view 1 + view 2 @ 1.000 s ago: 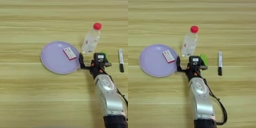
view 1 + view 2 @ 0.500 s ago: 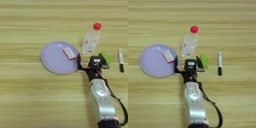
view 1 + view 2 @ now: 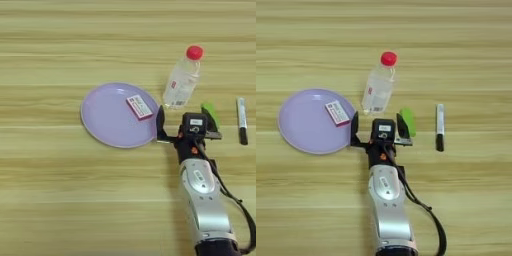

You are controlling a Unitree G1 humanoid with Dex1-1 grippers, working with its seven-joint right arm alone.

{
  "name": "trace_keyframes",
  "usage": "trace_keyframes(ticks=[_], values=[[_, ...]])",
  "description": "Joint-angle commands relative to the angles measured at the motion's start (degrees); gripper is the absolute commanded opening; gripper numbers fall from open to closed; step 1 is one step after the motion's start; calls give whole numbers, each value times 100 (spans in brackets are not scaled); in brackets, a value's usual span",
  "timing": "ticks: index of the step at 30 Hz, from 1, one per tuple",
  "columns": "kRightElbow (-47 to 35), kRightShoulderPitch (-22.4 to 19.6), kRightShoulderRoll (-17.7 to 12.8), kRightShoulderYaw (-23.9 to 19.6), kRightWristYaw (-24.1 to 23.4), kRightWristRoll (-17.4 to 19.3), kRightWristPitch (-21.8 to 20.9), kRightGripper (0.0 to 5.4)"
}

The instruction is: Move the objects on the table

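Two fingers of the hand [image 3: 377, 127] stand spread and empty at frame centre; it has shifted leftward, uncovering the green block [image 3: 407, 121] on the bench [image 3: 456, 60]. The block sits beside the right finger, ungrasped.

The green block [image 3: 407, 121] lies just beside the right finger of the tool [image 3: 377, 130], on the worktop [image 3: 466, 60]. The clear bottle [image 3: 378, 86] with its red cap lies on its side just beyond the tool. The flat red-and-white box [image 3: 337, 112] lies left of the tool's left finger, near it.
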Motion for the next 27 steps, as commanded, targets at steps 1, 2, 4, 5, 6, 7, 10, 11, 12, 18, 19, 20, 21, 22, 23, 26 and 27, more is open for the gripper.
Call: trace_keyframes(ticks=[1, 2, 4, 5, 6, 7, 10, 11, 12, 18, 19, 20, 21, 22, 23, 26, 27], values=[[-110, -295, -20, -28, -2, 64, -207, 537], [-101, -297, -14, -20, -2, 63, -220, 537], [-83, -303, -11, -10, -2, 63, -233, 537], [-77, -305, -11, -8, -4, 62, -233, 537], [-74, -305, -11, -7, -5, 61, -235, 537], [-72, -306, -12, -6, -5, 58, -238, 537], [-43, -328, -8, -10, -17, 57, -251, 537], [-37, -332, -7, -14, -21, 59, -257, 537], [-32, -334, -5, -18, -23, 62, -265, 537], [-56, -336, 12, -22, -34, 67, -267, 537], [-56, -337, 17, -22, -36, 68, -267, 537], [-55, -338, 21, -22, -37, 71, -269, 537], [-54, -338, 24, -22, -36, 74, -270, 537], [-53, -339, 25, -24, -34, 78, -272, 537], [-52, -339, 27, -25, -32, 83, -273, 537], [-66, -334, 25, -33, -49, 71, -276, 537], [-76, -327, 20, -45, -66, 61, -274, 537]])
